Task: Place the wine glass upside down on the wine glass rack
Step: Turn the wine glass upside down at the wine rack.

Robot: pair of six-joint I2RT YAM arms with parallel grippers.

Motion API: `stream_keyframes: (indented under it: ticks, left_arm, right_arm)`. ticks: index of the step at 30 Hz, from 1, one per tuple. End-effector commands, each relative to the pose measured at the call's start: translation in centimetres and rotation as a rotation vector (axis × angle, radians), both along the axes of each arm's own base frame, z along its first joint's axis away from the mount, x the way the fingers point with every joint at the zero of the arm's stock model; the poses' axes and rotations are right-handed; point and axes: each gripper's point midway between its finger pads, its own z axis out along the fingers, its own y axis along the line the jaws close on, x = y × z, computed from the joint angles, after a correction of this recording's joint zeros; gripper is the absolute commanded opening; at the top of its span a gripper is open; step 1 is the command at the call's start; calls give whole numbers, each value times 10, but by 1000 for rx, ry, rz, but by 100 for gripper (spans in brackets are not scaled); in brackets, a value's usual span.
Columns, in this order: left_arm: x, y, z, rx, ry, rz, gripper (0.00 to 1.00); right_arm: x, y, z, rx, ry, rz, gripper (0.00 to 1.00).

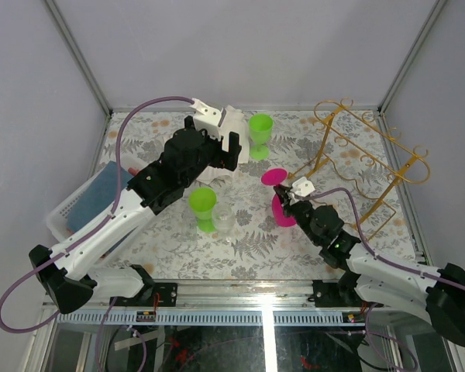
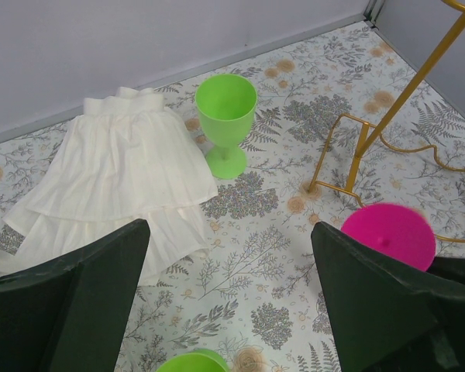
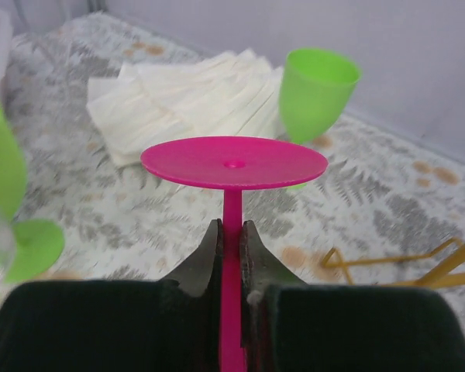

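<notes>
Your right gripper [image 3: 231,236] clamps the pink glass [image 3: 234,163] by its stem, foot up, near the rack [image 1: 372,155]. Keep it plumb, lift the foot above a pair of rails and slide the stem between them; the left gripper [image 2: 231,279] hangs open

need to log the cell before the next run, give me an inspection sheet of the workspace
surface: fern-print table cover, lying flat
job's things: pink wine glass upside down, foot up; gold rack right rear, nothing hanging on it
clutter: far green glass, near green glass and clear glass, all standing; white pleated cloth; white basket holding a blue item
hands: left hand open, empty; right hand shut on the pink glass's stem
cables: purple cable along each arm
surroundings: grey walls, metal corner posts
</notes>
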Motion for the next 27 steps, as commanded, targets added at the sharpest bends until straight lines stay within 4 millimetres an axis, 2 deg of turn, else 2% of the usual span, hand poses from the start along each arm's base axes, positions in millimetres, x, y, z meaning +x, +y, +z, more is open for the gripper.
stream_keyframes:
  ticks: [1,7,13,19,24,27]
  left_arm:
    - [4,5,20,-54,-62,26,86]
    - [4,4,20,-55,-61,24,86]
    - [4,5,21,-54,-63,26,86]
    - [5,4,18,-47,-59,28,86]
    - [5,4,18,-47,-58,28,86]
    - [5,4,18,-49,-59,26,86]
  right_arm:
    - [33,-29,85,202,-287,-135,0]
    - [58,-44,124,301,-432,-155,0]
    - [72,-45,144,334,-505,-180,0]
    - [73,-63,163,391,-614,-242,0]
    - [73,-62,169,373,-640,-230,0]
    - [73,-70,174,373,-654,-267,0]
